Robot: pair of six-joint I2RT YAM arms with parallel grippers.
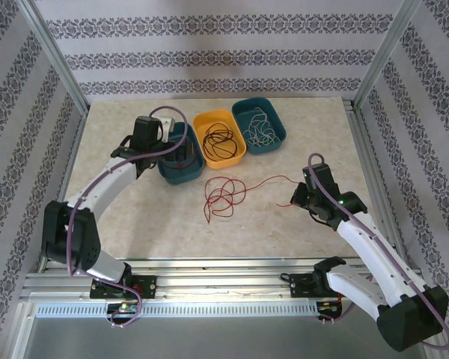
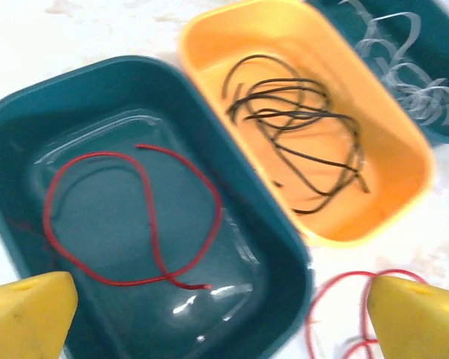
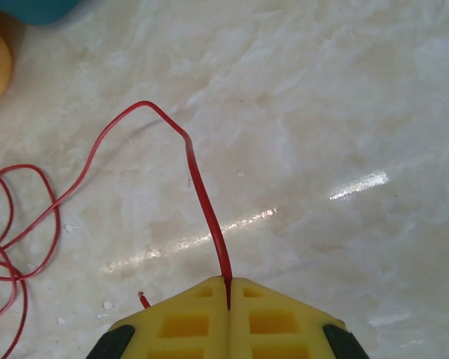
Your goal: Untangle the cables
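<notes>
In the top view we see the red tangle lying loose on the table, in the middle of the frame, just below the row of three trays. The other cables are already sorted. A single red cable lies in an open loop in the left teal tray, a black cable in the yellow tray and a white cable in the right teal tray.

The left gripper hangs above the left teal tray with its jaws spread wide and nothing between them. The right gripper is closed tight on one red strand, pinched at the very tip of its fingers.

What we judge the coming move to turn on is that strand's line. From the right gripper at centre right of the top view it runs leftward across the bare table, rising in a small arch before it drops into the tangle. So the tangle lies to the left of the right gripper and to the lower right of the left gripper, between the two. We reckon the left gripper sits slightly nearer, and it is the free one. From its own wrist view the edge of the tangle shows at the bottom right, beside its right fingertip.
</notes>
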